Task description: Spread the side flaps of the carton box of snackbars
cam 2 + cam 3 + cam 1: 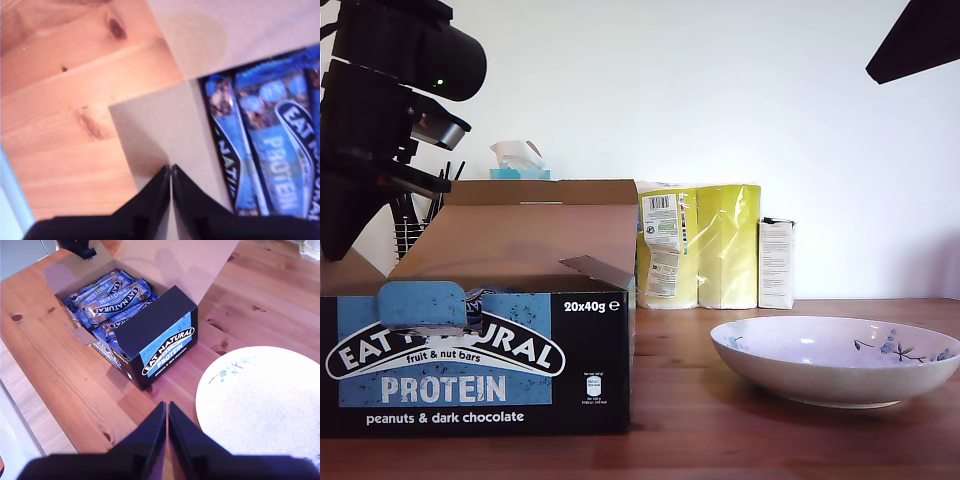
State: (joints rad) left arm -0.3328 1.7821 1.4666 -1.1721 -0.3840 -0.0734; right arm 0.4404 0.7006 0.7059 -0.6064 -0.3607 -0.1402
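The carton box stands on the wooden table at the exterior view's left, open, with blue-wrapped snackbars inside. Its wide brown lid leans back. One side flap juts up at the box's end toward the exterior view's right. The other side flap lies outward over the table. My first gripper is shut just over that flap; I cannot tell if it touches it. Its arm hangs above the box's end at the exterior view's left. My second gripper is shut, high above table and box.
A pale bowl with blue flowers sits at the exterior view's right of the box. Behind stand a yellow wrapped pack, a small white carton, a tissue box and a utensil rack. The second arm shows at that view's upper right.
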